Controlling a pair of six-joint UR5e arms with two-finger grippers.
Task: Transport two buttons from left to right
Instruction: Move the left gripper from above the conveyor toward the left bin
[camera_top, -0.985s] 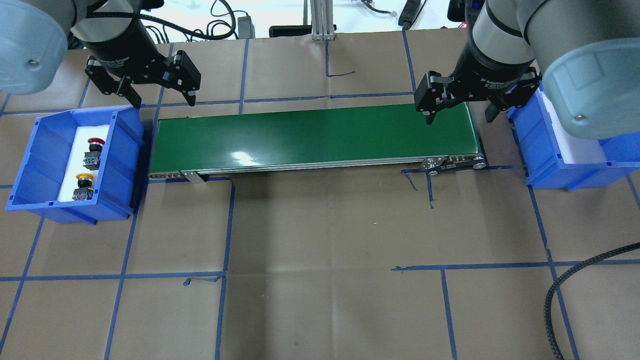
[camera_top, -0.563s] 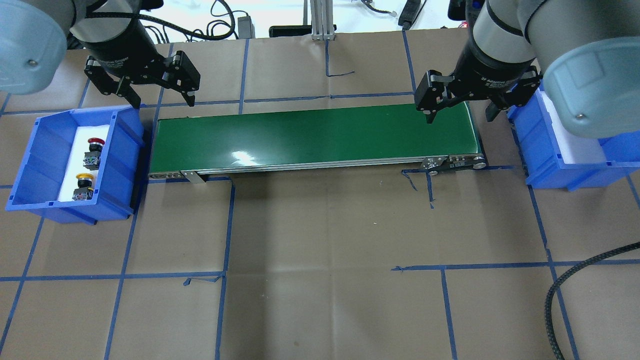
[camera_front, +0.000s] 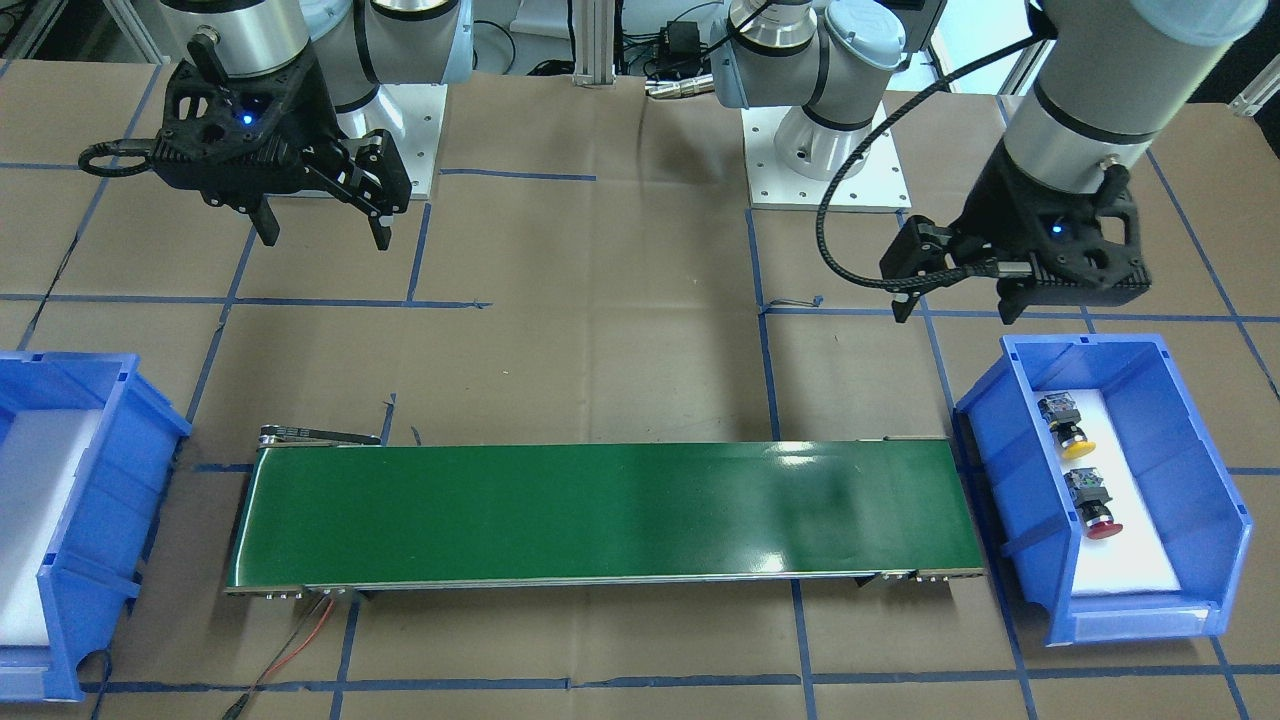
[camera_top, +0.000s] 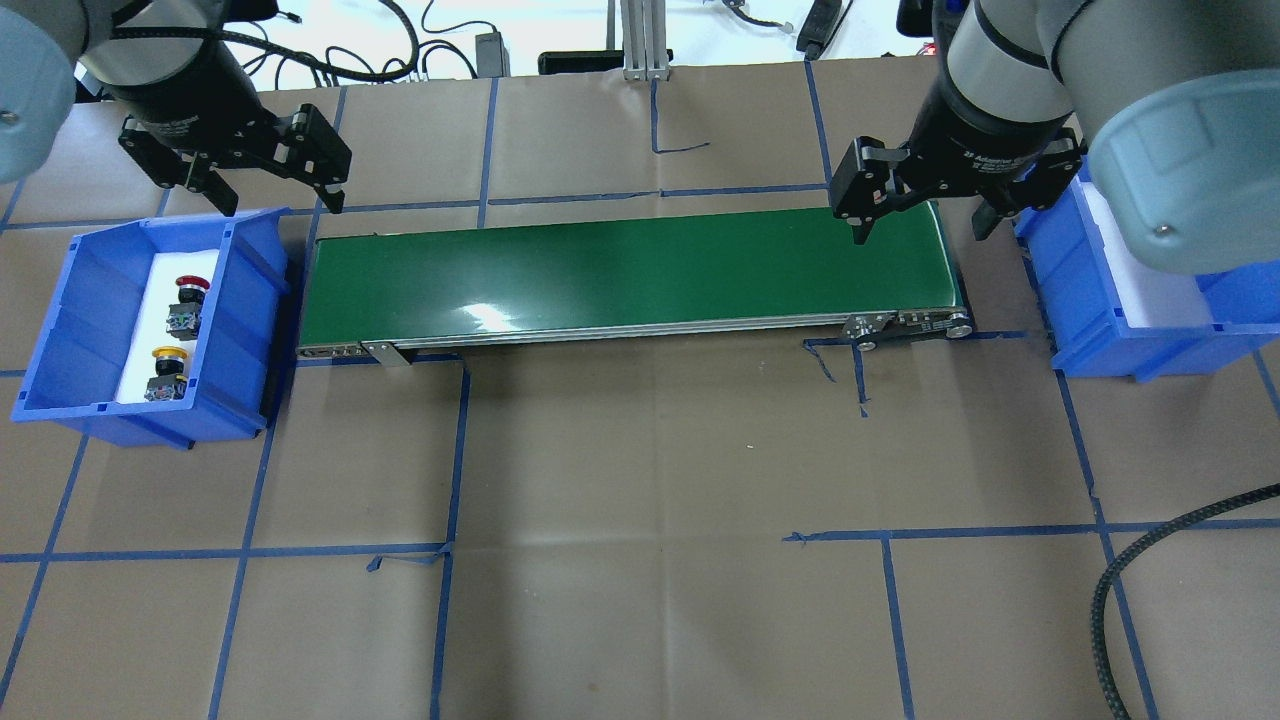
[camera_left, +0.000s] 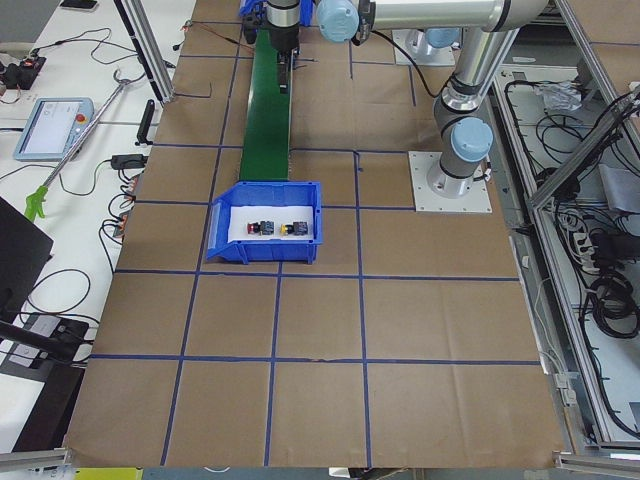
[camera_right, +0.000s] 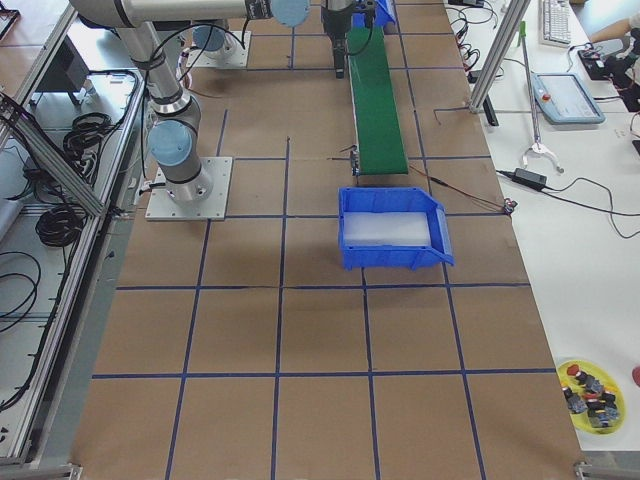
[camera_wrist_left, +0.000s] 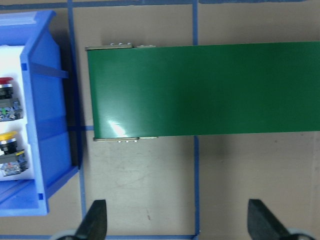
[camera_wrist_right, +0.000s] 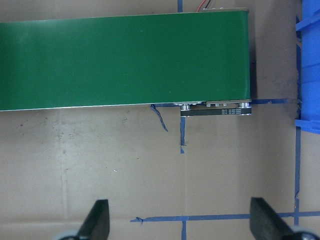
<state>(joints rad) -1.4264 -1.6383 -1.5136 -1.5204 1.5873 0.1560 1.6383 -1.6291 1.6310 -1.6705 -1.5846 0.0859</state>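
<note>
1. At the robot's left end of the table, both buttons lie on the white liner of a blue bin (camera_top: 246, 335). The red-capped button (camera_top: 186, 303) is farther from the robot and the yellow-capped button (camera_top: 166, 373) nearer.
2. The left gripper (camera_top: 283, 207) hangs raised near that bin's belt-side edge, fingers spread wide, holding nothing.
3. The right gripper (camera_top: 921, 237) hovers on the robot's side of the far end of the green conveyor belt (camera_top: 630, 270), beside the second blue bin (camera_top: 1090, 300), likewise released and empty.

The table (camera_top: 640, 450) is covered with brown paper marked by a blue tape grid (camera_top: 200, 552), with white benches (camera_left: 100, 100) and aluminium posts (camera_right: 500, 50) alongside.
</note>
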